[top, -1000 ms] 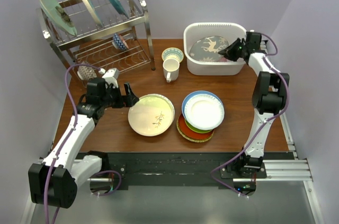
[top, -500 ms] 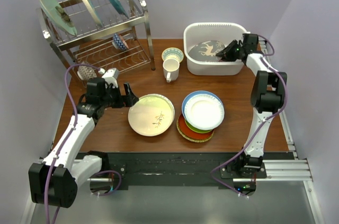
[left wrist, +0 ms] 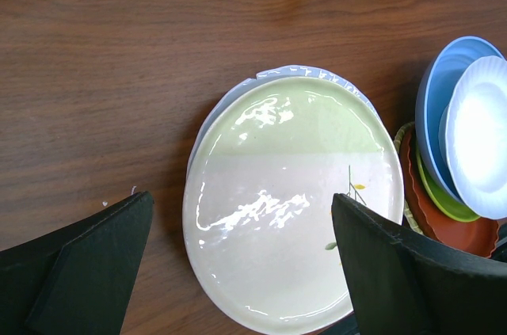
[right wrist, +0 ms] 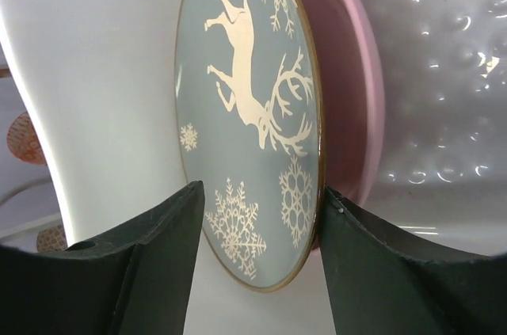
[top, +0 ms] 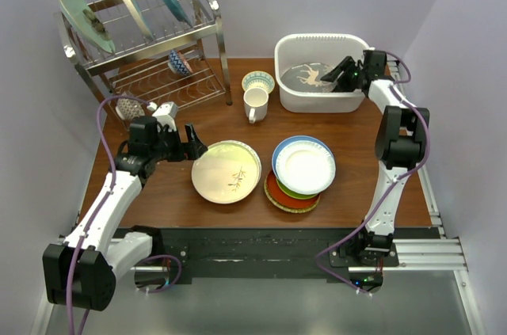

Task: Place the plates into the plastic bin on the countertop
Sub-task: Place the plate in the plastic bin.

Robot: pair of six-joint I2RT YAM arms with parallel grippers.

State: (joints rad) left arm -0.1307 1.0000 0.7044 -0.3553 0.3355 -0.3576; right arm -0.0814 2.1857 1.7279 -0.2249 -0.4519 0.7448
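Observation:
The dark deer plate (top: 309,75) (right wrist: 245,121) is tilted in the white plastic bin (top: 319,102) on top of a pink plate (right wrist: 348,113). My right gripper (top: 342,74) (right wrist: 261,192) is inside the bin, open, its jaws either side of the deer plate's near edge. On the countertop (top: 174,192) the cream twig plate (top: 226,171) (left wrist: 293,208) lies over a pale plate edge (left wrist: 273,72). My left gripper (top: 192,147) (left wrist: 242,204) hovers open at its left side. A stack (top: 304,166) holds white, blue-rimmed, lime green and red-orange plates.
A metal wire dish rack (top: 150,34) stands at the back left with three plates on edge and a small bowl (top: 179,62). A white mug (top: 255,104) and a patterned bowl (top: 258,81) sit left of the bin. Another small bowl (top: 127,107) sits near the left arm.
My right gripper has opened and let go of the deer plate, which is still tilted in the bin. The left arm has not moved.

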